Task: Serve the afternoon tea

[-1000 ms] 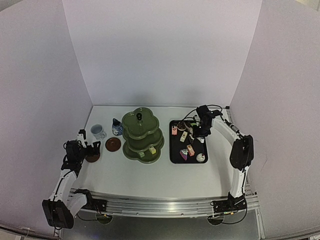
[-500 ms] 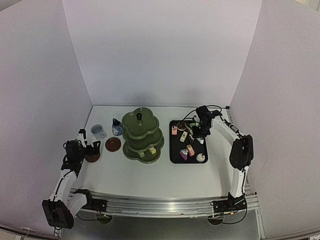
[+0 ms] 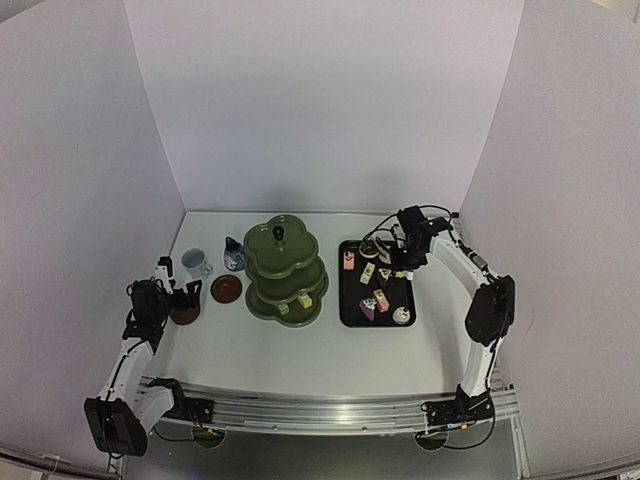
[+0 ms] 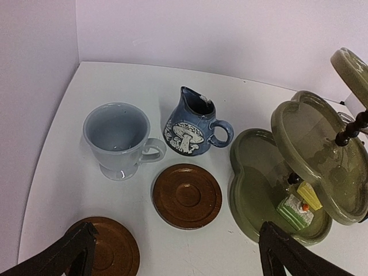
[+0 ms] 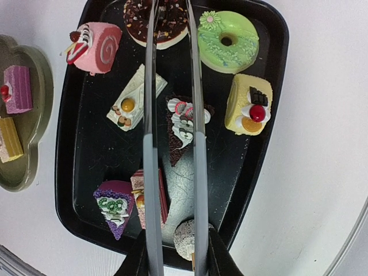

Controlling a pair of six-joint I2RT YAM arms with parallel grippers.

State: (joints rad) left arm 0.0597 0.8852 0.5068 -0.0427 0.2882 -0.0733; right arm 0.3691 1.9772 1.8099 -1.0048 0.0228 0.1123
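White table (image 3: 300, 350), pale lilac walls on three sides.

Right gripper (image 5: 175, 256) is clenched on the tongs (image 5: 150, 144). The tong arms run up mid-frame over the black tray (image 5: 92, 155), straddle a chocolate wedge (image 5: 184, 129) and cross a chocolate doughnut (image 5: 167, 20) at the top edge. Tips out of view.

Nine cakes (image 5: 247, 103) are on the tray and at least two on the green stand (image 3: 285, 270), centre frame.

Left gripper (image 4: 178, 230) is spread wide and holds nothing. One coaster (image 4: 109, 250) lies lower left. The mug (image 4: 118, 138), pot (image 4: 192, 123) and second coaster (image 4: 187, 195) are beyond.

Judgement: cake transfer, early. Next: pinch one cake squarely, lift clear, carry left to a tier.
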